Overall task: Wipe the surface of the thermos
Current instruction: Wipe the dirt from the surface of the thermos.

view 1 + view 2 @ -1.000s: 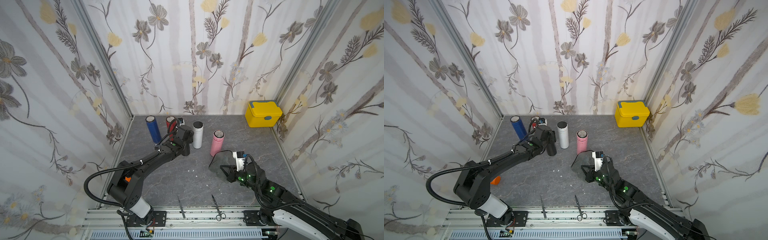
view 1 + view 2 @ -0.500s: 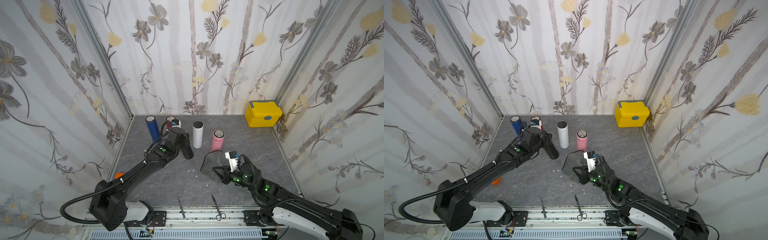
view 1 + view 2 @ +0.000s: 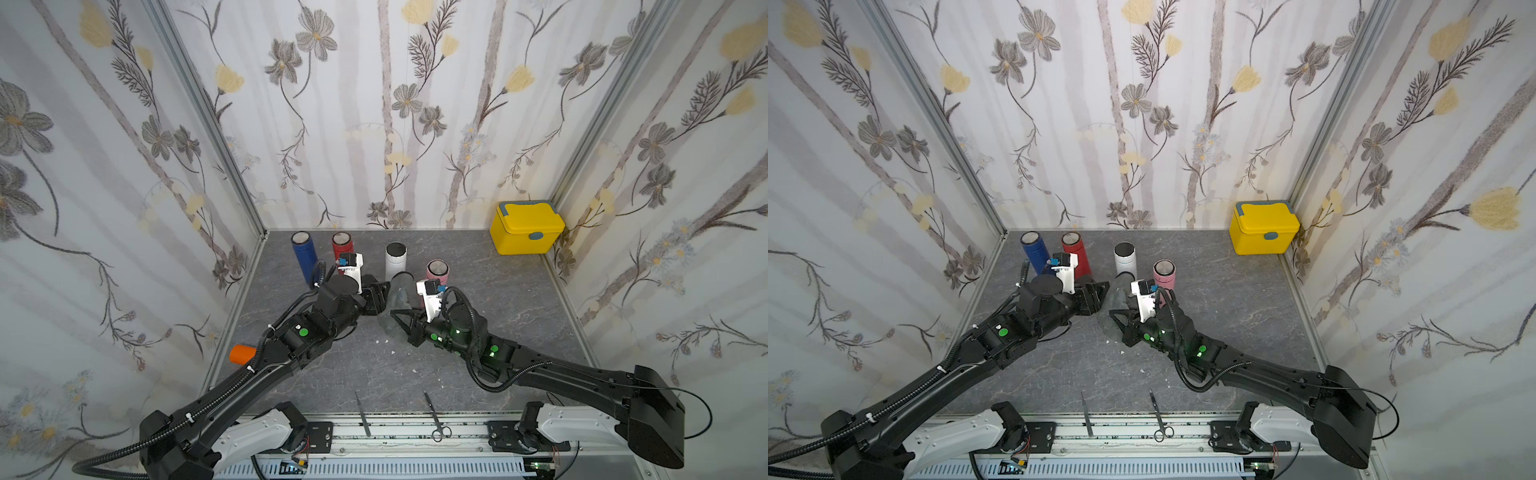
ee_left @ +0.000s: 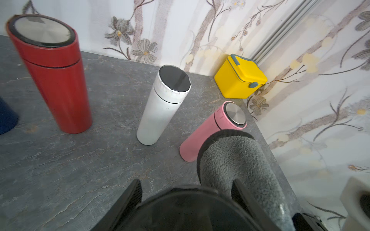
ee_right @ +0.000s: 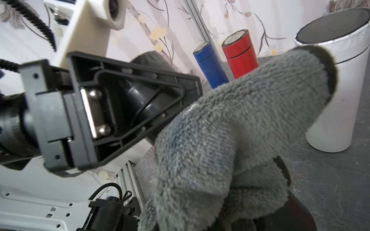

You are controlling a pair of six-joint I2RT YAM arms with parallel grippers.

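Observation:
My left gripper is shut on a black thermos, lifted off the table near the middle. The thermos also shows through the left finger's frame in the right wrist view. My right gripper is shut on a fluffy grey cloth. The cloth stands up from the right gripper and rests against the thermos and the left gripper's finger. It hides the right jaws in the right wrist view. In both top views the thermos is mostly hidden by the grippers and the cloth.
Blue, red, white and pink thermoses stand in a row just behind the grippers. A yellow box sits in the back right corner. An orange object lies at the left wall. Tweezers and scissors lie at the front edge.
The left arm has carried the black thermos from the row toward the middle. The right gripper has brought the cloth up and left until it meets the thermos.

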